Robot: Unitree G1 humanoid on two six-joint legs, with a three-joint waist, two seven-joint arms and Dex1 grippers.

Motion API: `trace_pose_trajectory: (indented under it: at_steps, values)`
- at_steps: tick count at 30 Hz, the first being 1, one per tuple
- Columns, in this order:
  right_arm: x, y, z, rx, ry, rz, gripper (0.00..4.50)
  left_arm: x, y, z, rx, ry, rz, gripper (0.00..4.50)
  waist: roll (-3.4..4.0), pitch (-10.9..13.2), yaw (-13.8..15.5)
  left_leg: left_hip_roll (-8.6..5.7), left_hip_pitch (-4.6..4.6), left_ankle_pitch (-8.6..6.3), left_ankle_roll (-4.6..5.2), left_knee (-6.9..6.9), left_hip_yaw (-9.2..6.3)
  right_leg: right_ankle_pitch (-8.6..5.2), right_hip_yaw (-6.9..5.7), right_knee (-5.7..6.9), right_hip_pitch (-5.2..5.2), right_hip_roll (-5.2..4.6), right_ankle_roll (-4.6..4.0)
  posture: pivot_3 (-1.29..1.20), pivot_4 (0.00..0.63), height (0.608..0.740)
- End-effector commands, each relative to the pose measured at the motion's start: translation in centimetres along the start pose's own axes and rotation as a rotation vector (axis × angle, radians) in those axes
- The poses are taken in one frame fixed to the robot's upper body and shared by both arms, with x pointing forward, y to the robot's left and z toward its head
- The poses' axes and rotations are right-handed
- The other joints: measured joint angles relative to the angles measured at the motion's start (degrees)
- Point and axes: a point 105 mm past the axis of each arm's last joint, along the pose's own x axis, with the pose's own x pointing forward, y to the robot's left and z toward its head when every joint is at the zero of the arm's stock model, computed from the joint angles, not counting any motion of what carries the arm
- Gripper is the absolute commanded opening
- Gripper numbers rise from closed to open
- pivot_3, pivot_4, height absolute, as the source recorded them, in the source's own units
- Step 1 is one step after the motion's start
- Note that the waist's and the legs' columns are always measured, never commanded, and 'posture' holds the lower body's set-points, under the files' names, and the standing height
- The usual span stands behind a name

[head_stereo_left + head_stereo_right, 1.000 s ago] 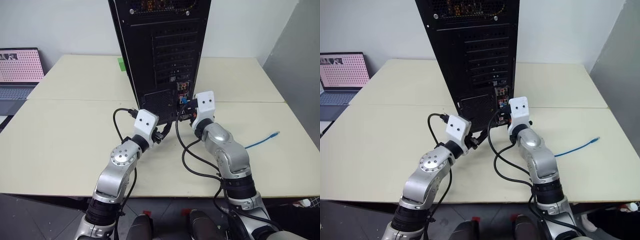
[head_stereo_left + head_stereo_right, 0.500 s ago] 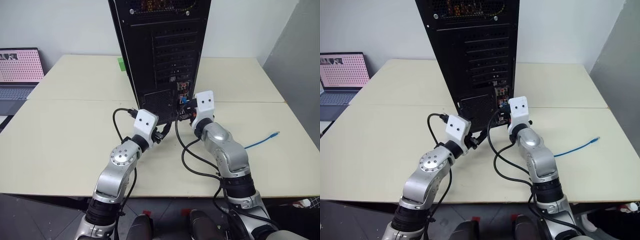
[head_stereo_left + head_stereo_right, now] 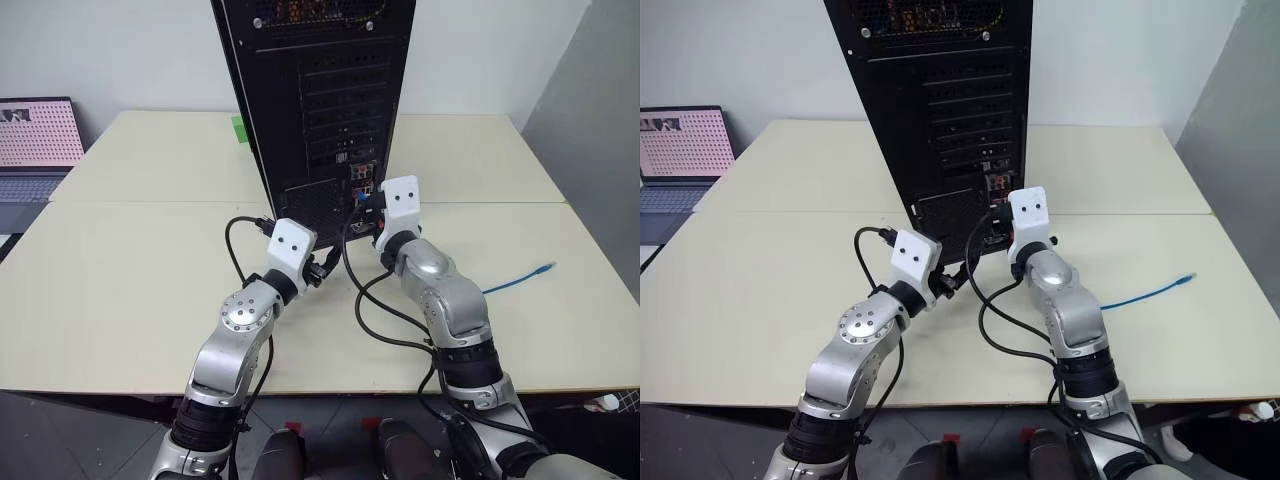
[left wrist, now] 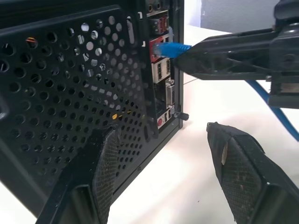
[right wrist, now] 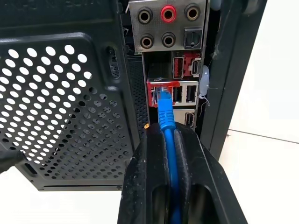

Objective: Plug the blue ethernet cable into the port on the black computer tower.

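Cable [image 5: 166,122] pinched in closed right gripper [image 5: 169,140], plug in tower [image 5: 70,107] port [image 5: 159,95]; left gripper [image 4: 163,168] open, empty; next: open right gripper to release plug.

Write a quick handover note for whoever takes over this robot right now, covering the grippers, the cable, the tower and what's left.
Right gripper: shut on the blue ethernet cable just behind its plug, level with the rear of the black computer tower.
Left gripper: open, holding nothing, beside the tower's lower vented panel.
Cable: plug tip is in the port in the connector cluster; whether it is fully seated cannot be told. The free end lies on the table to the robot's right.
Done: cable picked up and lined up.
Left: confirm it seats, release.
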Motion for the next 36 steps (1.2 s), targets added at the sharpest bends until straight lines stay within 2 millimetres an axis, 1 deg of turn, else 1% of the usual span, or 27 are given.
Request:
trace_pose_trajectory:
  at_steps: [1,16,22,24,25,26,29,31,32,34,36]
  values:
    - [0.1,0.6,3.0,0.000,-0.098,0.017,0.00,-0.2,-0.1,1.7,0.019,-0.066,0.003,3.11,0.00,0.00,-0.26,0.00,0.00,0.00,0.00,0.00,0.00,0.00,0.00,0.00,0.00,0.00,0.00,0.00,0.150,0.740]
    - [0.8,0.2,2.9,-0.005,-0.092,0.009,0.00,-0.2,-0.2,1.8,0.022,-0.070,0.003,3.11,0.00,0.00,-0.69,0.00,0.03,0.00,0.00,0.00,0.00,0.01,0.02,0.04,0.00,0.01,0.00,0.00,0.150,0.740]
    - [0.5,-0.1,2.5,-0.007,-0.084,0.025,0.00,-0.3,-0.1,1.7,0.023,-0.067,0.009,3.11,0.00,0.00,-0.70,0.00,0.03,0.00,0.00,0.00,0.00,0.01,0.02,0.06,0.00,0.01,0.00,0.00,0.150,0.740]
    - [0.2,-0.4,2.1,-0.012,-0.076,0.031,0.61,-0.3,0.0,1.7,0.024,-0.067,0.011,3.12,0.00,0.00,-0.69,0.00,0.04,0.00,0.00,0.00,0.00,0.01,0.02,0.06,0.00,0.01,0.00,0.00,0.150,0.740]
    - [0.0,-0.5,2.0,-0.016,-0.072,0.036,0.76,-0.3,0.0,1.7,0.024,-0.067,0.012,3.12,0.00,0.00,-0.59,0.00,0.03,0.00,0.00,0.00,0.00,0.01,0.02,0.06,0.00,0.01,0.00,0.00,0.150,0.740]
    - [-0.2,-0.6,1.9,-0.020,-0.070,0.041,1.13,-0.3,0.1,1.7,0.024,-0.066,0.014,3.12,0.00,0.00,-0.52,0.00,0.02,0.00,0.00,0.00,0.00,0.01,0.01,0.04,0.00,0.01,0.00,0.00,0.150,0.740]
    - [-0.8,-0.8,1.7,-0.032,-0.066,0.065,1.68,-0.5,0.3,1.7,0.027,-0.063,0.018,3.12,0.00,0.00,-0.43,0.00,-0.04,0.00,0.00,-0.03,0.00,0.00,0.01,-0.06,0.00,0.00,0.00,0.00,0.150,0.740]
    - [-1.5,-0.7,1.7,-0.048,-0.070,0.106,2.16,-0.7,0.6,1.7,0.023,-0.055,0.022,3.12,0.00,0.00,-0.38,0.00,-0.09,-0.01,0.00,-0.07,0.00,0.00,0.01,-0.14,-0.01,0.00,0.00,0.00,0.150,0.740]
    - [-2.0,-0.7,1.7,-0.058,-0.074,0.133,2.31,-0.8,0.7,1.6,0.032,-0.046,0.019,3.12,0.00,0.00,-0.36,0.00,-0.11,-0.01,0.00,-0.08,0.00,0.00,0.01,-0.16,-0.02,-0.01,0.00,0.00,0.150,0.740]
    - [-2.8,-0.8,1.9,-0.073,-0.080,0.169,2.85,-1.1,0.9,1.3,0.041,-0.017,0.013,3.12,-0.01,0.00,-0.39,-0.01,-0.12,-0.01,-0.01,-0.10,0.00,-0.01,0.00,-0.17,-0.03,-0.01,0.00,0.00,0.150,0.740]
    - [-3.7,-1.1,2.1,-0.088,-0.092,0.206,3.29,-1.4,1.1,1.0,0.050,0.013,0.003,3.12,-0.01,0.00,-0.44,0.00,-0.12,-0.01,-0.01,-0.12,0.00,-0.01,0.00,-0.17,-0.05,-0.01,0.00,0.00,0.150,0.740]
